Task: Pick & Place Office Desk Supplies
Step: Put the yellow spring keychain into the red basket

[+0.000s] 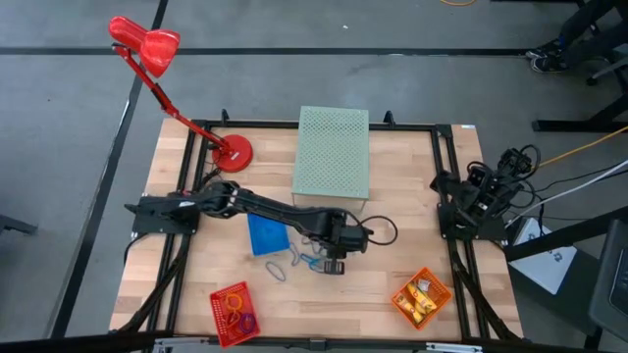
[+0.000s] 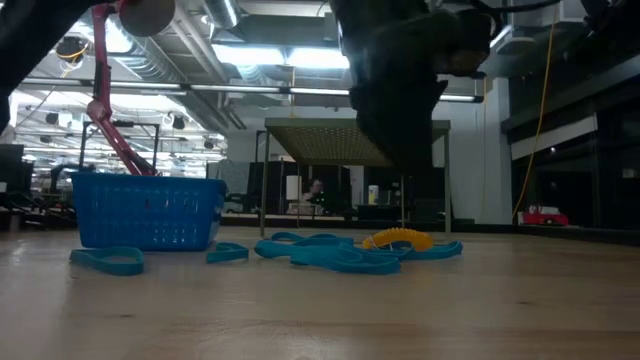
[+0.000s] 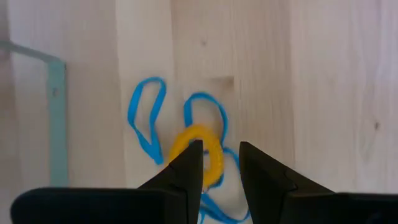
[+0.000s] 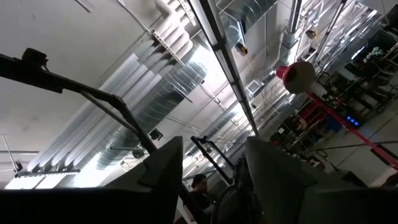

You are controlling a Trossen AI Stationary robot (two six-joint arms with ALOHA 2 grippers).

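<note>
My left gripper point(image 1: 335, 263) hangs open over a small heap of loops at the table's middle. In the left wrist view its two dark fingertips point(image 3: 221, 148) stand just over a yellow-orange loop point(image 3: 186, 134) that lies on thin blue loops point(image 3: 146, 118). The low view shows the gripper point(image 2: 400, 160) clear above the heap, with the yellow-orange loop point(image 2: 398, 239) resting on the blue loops point(image 2: 330, 252). A pale blue-grey loop point(image 1: 276, 270) lies flat on the table nearby. My right gripper point(image 1: 461, 201) waits, open, folded at the table's right edge, its fingertips point(image 4: 214, 149) pointing at the ceiling.
A blue mesh basket point(image 1: 267, 235) stands close to the heap on its left. A red basket point(image 1: 234, 312) with loops and an orange basket point(image 1: 422, 297) with oblong pieces sit near the near edge. The pale green perforated box point(image 1: 332, 152) and a red desk lamp point(image 1: 232, 149) stand farther back.
</note>
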